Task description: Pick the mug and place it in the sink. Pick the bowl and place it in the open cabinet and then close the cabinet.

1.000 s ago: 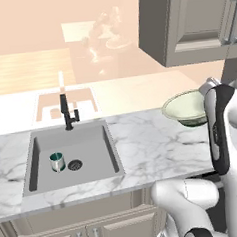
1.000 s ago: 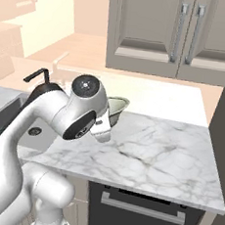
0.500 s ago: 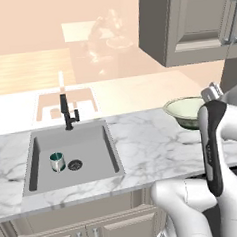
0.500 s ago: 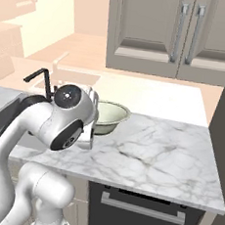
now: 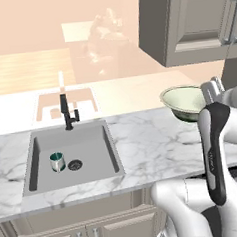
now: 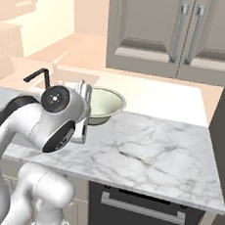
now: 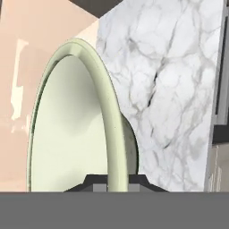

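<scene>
**End effector closed on the rim of the bowl, mug standing in the sink**

The bowl (image 5: 183,102) is at the right part of the white marble desk (image 5: 142,149), near its back edge, under the upper cabinet (image 5: 194,22). In the left base view its bottom looks a little above the marble, but I cannot tell for sure if it touches the desk. It is upright, with the pale inside open to the top and the dark green pattern outside.

In the hand view the end effector (image 7: 117,179) has its two dark fingertips (image 7: 96,181) on both sides of the pale green rim of the bowl (image 7: 71,129), one inside and one outside, so it is closed on the rim. In the right base view the white arm (image 6: 55,118) bends in front of the bowl (image 6: 103,103), and the hand stands at the left rim of it.

The mug (image 5: 57,162) stands upright in the sink (image 5: 39,146), at the left part of the basin, just beside the round drain (image 5: 75,165). The dark faucet (image 5: 67,113) rises behind the basin.

In the right base view the cabinet (image 6: 147,29) shows two panel doors with vertical silver handles (image 6: 180,30), and both doors look closed from this side. In the left base view the side panel of the cabinet is turned to the camera.
</scene>
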Robot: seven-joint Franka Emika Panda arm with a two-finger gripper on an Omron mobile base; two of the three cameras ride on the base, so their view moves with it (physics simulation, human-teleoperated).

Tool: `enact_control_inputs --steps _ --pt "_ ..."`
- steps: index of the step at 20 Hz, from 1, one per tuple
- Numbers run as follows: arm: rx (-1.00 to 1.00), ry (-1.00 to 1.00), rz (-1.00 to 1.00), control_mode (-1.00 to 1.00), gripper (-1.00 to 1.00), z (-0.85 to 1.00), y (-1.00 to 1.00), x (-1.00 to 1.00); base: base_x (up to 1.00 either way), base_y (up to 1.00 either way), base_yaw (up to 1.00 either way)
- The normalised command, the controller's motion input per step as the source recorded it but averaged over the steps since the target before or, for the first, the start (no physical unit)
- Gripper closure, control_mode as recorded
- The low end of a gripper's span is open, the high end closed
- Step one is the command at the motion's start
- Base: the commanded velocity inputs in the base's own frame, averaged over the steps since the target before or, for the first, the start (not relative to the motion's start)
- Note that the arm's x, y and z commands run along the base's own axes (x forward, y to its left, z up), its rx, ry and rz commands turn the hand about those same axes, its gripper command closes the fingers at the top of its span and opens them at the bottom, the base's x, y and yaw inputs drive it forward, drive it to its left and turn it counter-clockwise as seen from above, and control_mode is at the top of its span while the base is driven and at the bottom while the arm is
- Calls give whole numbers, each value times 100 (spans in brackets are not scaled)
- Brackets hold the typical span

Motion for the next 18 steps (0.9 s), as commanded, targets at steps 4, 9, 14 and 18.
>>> enact_control_inputs --steps 4,9,14,18 --pt "-16 -13 -2 -100 100 32 36 -9 0 0 0" --pt "-2 -2 -1 100 100 6 1 -5 -66 3 -13" --pt "0 0 0 100 100 0 0 0 -100 0 -20" --pt "0 0 0 100 100 0 0 0 -100 21 -16"
